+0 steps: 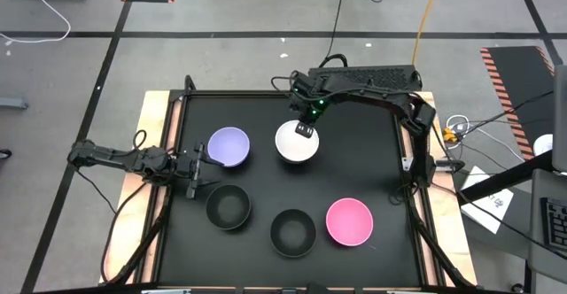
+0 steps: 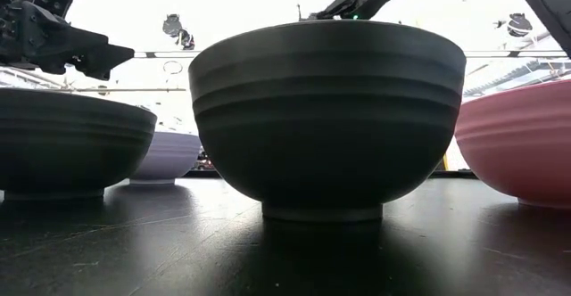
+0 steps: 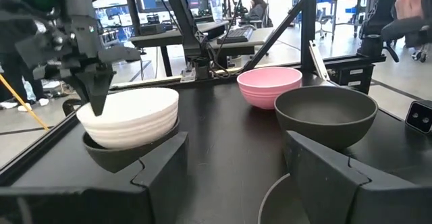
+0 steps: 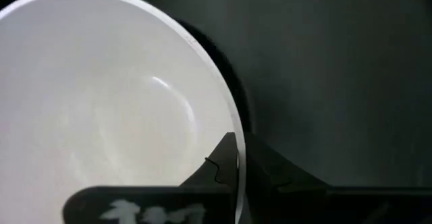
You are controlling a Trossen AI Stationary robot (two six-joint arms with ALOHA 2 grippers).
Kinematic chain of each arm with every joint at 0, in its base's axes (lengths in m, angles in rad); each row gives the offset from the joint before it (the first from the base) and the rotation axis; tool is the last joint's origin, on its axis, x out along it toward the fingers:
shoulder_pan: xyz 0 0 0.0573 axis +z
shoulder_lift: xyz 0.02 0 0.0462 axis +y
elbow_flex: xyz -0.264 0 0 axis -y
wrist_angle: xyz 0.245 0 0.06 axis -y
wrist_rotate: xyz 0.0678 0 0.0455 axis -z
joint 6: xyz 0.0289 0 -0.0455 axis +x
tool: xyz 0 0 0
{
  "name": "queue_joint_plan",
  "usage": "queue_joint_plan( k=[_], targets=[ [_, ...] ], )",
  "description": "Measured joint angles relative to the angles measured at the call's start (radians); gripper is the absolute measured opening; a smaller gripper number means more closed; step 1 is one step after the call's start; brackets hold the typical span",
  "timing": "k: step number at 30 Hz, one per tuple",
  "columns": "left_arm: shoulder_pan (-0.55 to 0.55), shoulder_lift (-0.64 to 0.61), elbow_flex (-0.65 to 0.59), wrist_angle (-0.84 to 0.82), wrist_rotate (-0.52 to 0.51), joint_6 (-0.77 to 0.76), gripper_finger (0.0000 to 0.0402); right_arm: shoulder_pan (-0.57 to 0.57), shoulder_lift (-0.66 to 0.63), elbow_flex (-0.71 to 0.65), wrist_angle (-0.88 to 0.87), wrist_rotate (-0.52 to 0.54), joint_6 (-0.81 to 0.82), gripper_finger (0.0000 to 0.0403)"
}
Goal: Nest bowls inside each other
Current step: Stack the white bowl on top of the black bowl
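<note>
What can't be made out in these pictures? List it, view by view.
- High view: the lower black bowl is hidden by the white bowl sitting in it; only the left wrist view shows it clearly.
- Low view: the front black bowl blocks the white bowl completely.
- Right wrist view: the white bowl is cut off by the picture's edges, and the lower black bowl shows only as a sliver.

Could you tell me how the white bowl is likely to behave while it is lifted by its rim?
The white bowl looks rigid, so it should keep its shape in the right gripper, which is shut on its rim. Its glossy wall may slip between the fingers. Gripped on one side only, it will probably hang tilted; it already sits askew in the black bowl beneath.
</note>
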Motion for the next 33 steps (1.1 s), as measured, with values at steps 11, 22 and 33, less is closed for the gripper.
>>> queue_joint_plan(
  k=[11,22,33],
  targets=[
    [0.0,0.0,0.001,-0.01,0.001,-0.008,0.0246,0.008,0.104,0.117,-0.147,0.032,0.027,0.0],
    [0.0,0.0,0.002,-0.014,0.009,-0.037,0.0246,0.09,0.103,0.117,-0.181,0.083,0.073,0.0],
    [0.0,0.0,0.002,-0.016,0.015,-0.072,0.0246,0.142,0.104,0.114,-0.106,0.077,0.107,0.0]
  ],
)
